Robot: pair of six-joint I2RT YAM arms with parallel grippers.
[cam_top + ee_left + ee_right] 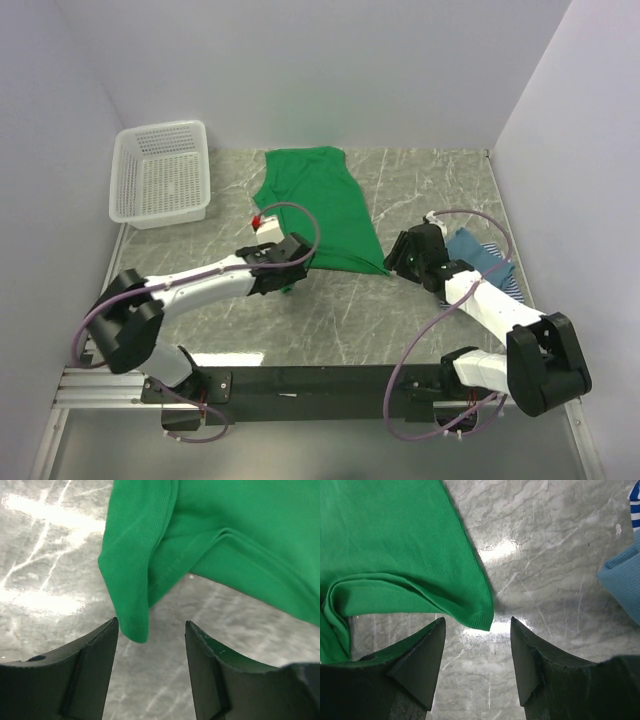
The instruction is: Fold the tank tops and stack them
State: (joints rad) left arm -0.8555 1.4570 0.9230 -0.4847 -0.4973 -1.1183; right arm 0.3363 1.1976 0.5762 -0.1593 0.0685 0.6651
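Right gripper point(477, 622) wrist view adds teal top point(624, 575).

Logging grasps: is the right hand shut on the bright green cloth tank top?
No, the right hand is open; the bright green tank top lies loose at its fingertips.

- The near strip of the table point(340, 320), between your two arms, is bare; you can pass there.
- The green top point(320, 205) covers the middle. Its near corners sit at the parted jaws of your left gripper point(151, 630) and right gripper point(477, 627).
- The basket point(162, 172) fills the far-left corner.
- The blue top point(476, 248) and striped top point(635, 502) crowd your right arm's outer side.
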